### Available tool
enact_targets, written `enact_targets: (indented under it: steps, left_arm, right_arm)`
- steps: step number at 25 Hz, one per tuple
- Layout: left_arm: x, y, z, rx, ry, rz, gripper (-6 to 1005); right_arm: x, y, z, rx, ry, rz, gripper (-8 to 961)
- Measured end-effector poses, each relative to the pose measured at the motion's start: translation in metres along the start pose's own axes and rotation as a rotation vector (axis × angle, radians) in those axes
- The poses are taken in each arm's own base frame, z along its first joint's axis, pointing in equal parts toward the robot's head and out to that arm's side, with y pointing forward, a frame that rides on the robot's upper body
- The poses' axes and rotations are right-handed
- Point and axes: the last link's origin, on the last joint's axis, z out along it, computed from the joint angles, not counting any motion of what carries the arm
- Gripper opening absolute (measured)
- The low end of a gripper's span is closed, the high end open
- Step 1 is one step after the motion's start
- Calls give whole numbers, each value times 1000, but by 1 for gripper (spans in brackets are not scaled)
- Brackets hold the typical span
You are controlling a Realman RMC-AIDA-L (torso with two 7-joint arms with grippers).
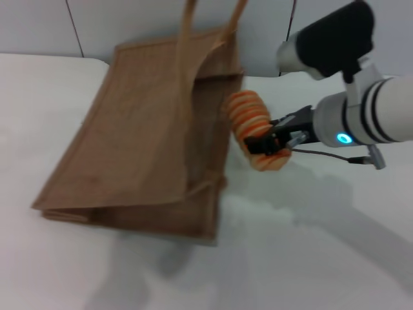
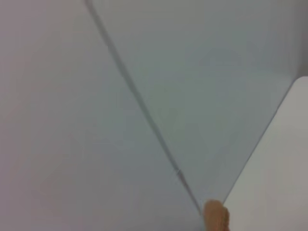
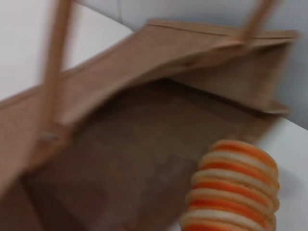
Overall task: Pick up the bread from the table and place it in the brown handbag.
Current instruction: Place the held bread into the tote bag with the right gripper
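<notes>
The brown handbag [image 1: 148, 142] lies tilted on the white table [image 1: 310, 258], its mouth facing right and its two strap handles [image 1: 191, 39] pulled up out of the head view. My right gripper [image 1: 271, 145] is partly open around the bread [image 1: 253, 129], a tan loaf with orange stripes, and holds it above the table just right of the bag's mouth. In the right wrist view the bread [image 3: 236, 187] hangs in front of the open bag [image 3: 144, 144]. My left gripper is out of view; its wrist view shows only a tan tip [image 2: 215, 216], likely a strap.
A pale panelled wall [image 1: 129, 26] stands right behind the table's far edge. The left wrist view shows that wall [image 2: 96, 120] and a corner of the table [image 2: 284, 168]. White tabletop lies in front of and to the right of the bag.
</notes>
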Motion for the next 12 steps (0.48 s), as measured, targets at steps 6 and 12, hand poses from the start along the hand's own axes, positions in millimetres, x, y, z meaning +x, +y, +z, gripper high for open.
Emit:
enact_targets:
  steps: [6, 12]
  left_arm:
    - [23, 27, 9, -60, 46, 59, 121]
    - [35, 46, 12, -124, 84, 83, 121]
  right_arm:
    - [-10, 10, 11, -39, -7, -28, 554]
    - [-17, 13, 15, -54, -50, -59, 527]
